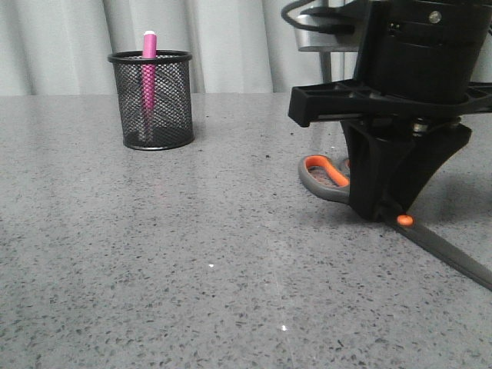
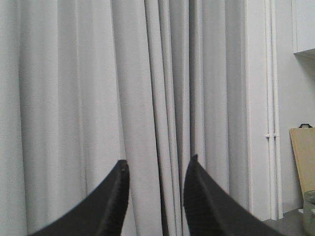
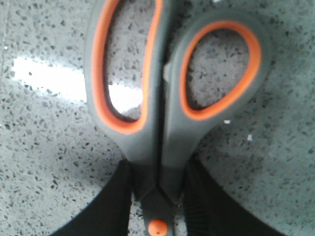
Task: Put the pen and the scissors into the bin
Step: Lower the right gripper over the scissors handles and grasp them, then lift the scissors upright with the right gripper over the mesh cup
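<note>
The pink pen (image 1: 148,69) stands upright inside the black mesh bin (image 1: 151,100) at the far left of the table. The scissors (image 1: 323,175) lie flat on the table at the right, blades (image 1: 453,257) pointing toward the front right. My right gripper (image 1: 380,211) reaches down onto them just behind the orange pivot screw (image 1: 404,221). In the right wrist view its fingers (image 3: 157,164) press both sides of the scissors' neck (image 3: 170,128), which rest on the table. My left gripper (image 2: 157,161) is open, empty and faces the curtain; it does not show in the front view.
The grey speckled tabletop (image 1: 192,254) stretches between bin and scissors. A pale curtain (image 1: 231,46) hangs behind the table. The left wrist view shows a wooden board (image 2: 305,162) and a glass vessel (image 2: 309,211) by the wall.
</note>
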